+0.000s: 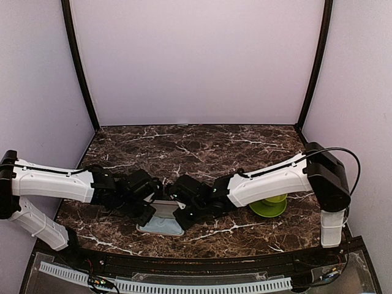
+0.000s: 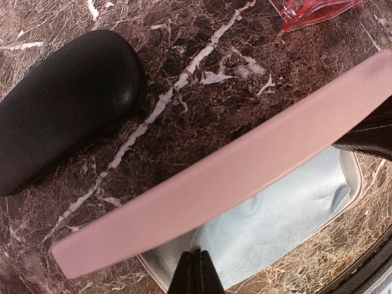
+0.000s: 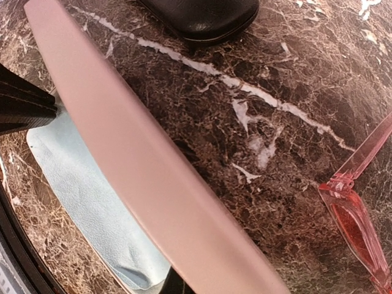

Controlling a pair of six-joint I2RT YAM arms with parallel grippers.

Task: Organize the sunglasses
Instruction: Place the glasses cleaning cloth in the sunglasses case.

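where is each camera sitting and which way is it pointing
top external: above and behind the bases, looking down at the marble table; left pincer and right pincer nearly meet near its front edge.
left wrist: on the left pincer, facing down at the pink case lid and blue cloth; its shut fingertips show at the bottom.
right wrist: on the right pincer, facing down from the lid's other end; its own tip barely shows.
both wrist views share the lid, cloth, black case and red-pink sunglasses.

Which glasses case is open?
The pink case is open: its lid is up and a light blue cloth shows inside. The black case is shut.
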